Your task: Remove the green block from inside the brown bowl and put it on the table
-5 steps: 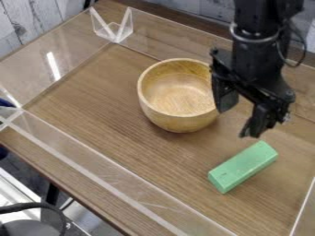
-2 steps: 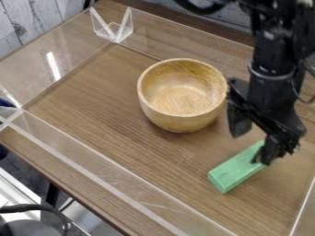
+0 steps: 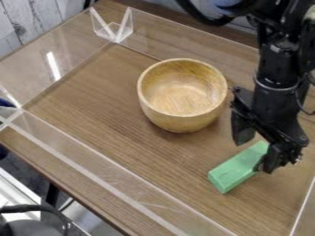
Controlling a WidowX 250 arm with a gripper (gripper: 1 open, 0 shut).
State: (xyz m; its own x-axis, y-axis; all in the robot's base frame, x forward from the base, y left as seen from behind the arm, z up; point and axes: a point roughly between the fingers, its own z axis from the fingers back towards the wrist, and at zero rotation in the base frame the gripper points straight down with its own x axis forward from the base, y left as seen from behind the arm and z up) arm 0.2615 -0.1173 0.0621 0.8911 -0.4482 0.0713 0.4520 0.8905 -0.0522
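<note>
Green block (image 3: 234,172) lies flat on the tabletop (image 3: 110,120), outside the brown bowl (image 3: 182,94), which we see empty. Our fingers (image 3: 266,147) are spread wide above the block's upper end, holding nothing.

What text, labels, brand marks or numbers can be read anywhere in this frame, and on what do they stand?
None can be read.
Green block: plain, no marking.
Brown bowl: wood grain only.
Table: wood-grain streaks only.
Gripper: black, no legible label at this size.
Clear acrylic walls: only reflections.
</note>
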